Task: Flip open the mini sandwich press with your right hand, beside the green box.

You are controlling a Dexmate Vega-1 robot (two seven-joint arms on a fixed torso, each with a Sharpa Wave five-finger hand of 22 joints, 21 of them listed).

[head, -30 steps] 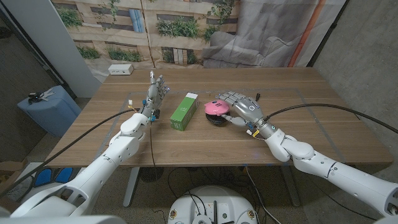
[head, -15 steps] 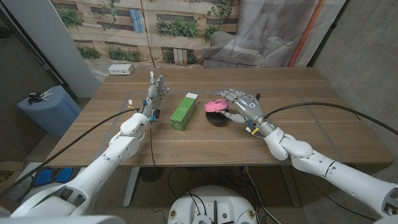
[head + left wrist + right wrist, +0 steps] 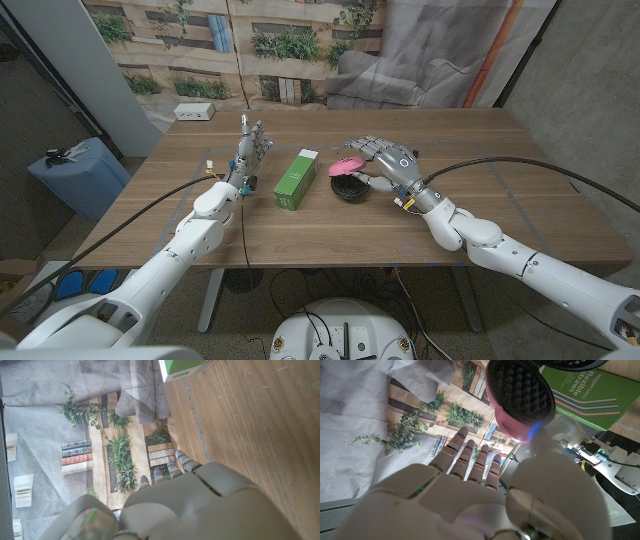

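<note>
The mini sandwich press sits on the table just right of the green box, whose long axis runs away from the robot. Its pink lid is tilted up, the ridged inner plate is visible. The right hand props up the lid. The left hand stands released with fingers forward, holding nothing.

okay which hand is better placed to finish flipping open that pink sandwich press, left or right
Right. The right hand is already at the mini sandwich press, with its pink lid partly raised. The left hand stands apart on the far side of the green box, holding nothing.
</note>
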